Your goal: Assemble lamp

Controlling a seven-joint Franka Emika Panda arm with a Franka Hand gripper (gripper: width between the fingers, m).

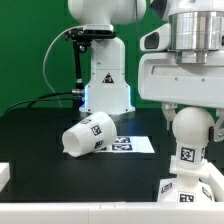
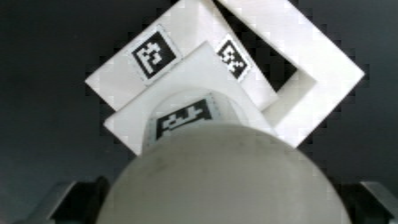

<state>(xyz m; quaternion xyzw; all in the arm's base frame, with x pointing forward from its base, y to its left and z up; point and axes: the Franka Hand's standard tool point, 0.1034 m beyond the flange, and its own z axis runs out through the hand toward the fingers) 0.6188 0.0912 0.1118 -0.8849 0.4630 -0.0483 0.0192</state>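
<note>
Bulb (image 1: pixel 188 128) stands upright on the lamp base (image 1: pixel 188 190), low at the exterior view's right. Gripper (image 1: pixel 186 112) hangs over it, fingers closed on it, holding; finger tips dark and blurred in the wrist view. Shade (image 1: pixel 88 135) lies tipped on its side beside the marker board (image 1: pixel 133 144). Step likely: release the bulb; open the fingers, lift away. Black table (image 1: pixel 35 135), green backdrop (image 1: pixel 30 50)
</note>
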